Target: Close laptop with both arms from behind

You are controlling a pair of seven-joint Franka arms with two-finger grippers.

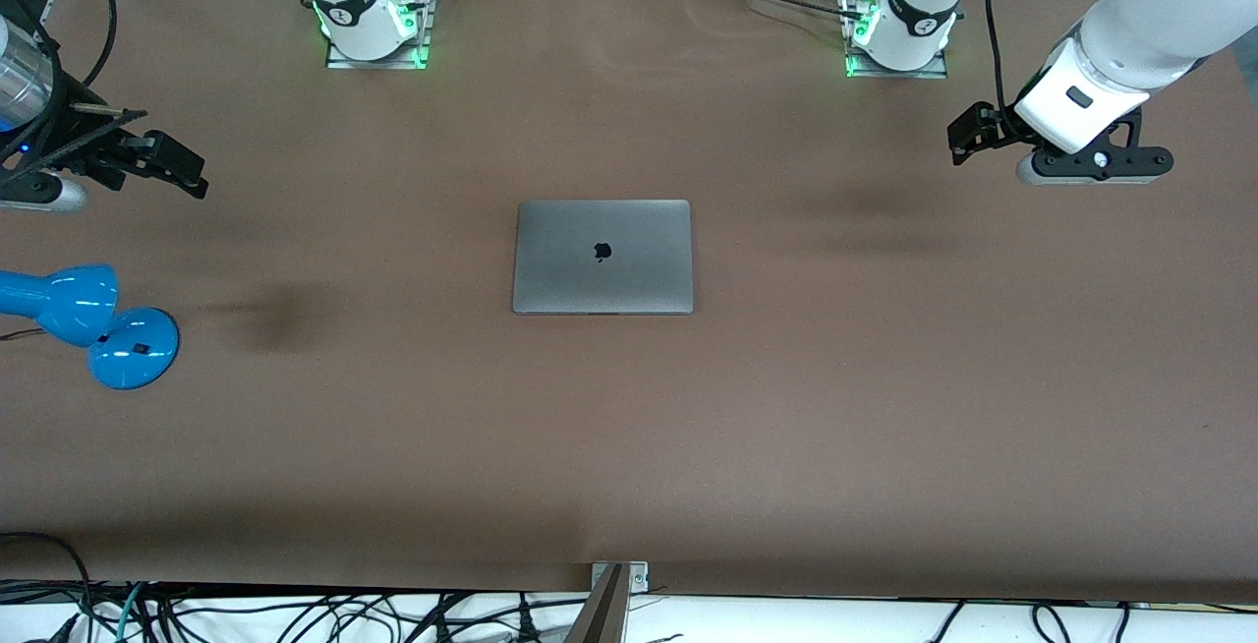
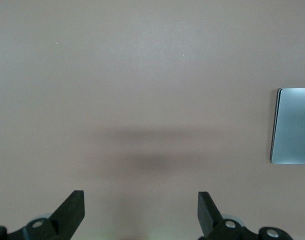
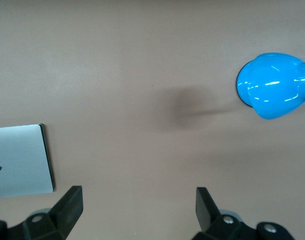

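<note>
The laptop (image 1: 602, 257) lies fully closed and flat at mid-surface (image 1: 629, 446), lid logo up, well apart from both grippers and between them. The left gripper (image 1: 968, 137) and right gripper (image 1: 167, 166) each hover over bare surface toward their own ends, fingers spread apart and holding nothing. Judged rigid, fairly heavy, smooth-skinned and scratch-prone, the laptop suits flat fingertip pressure at the lid corners, not pinching.
</note>
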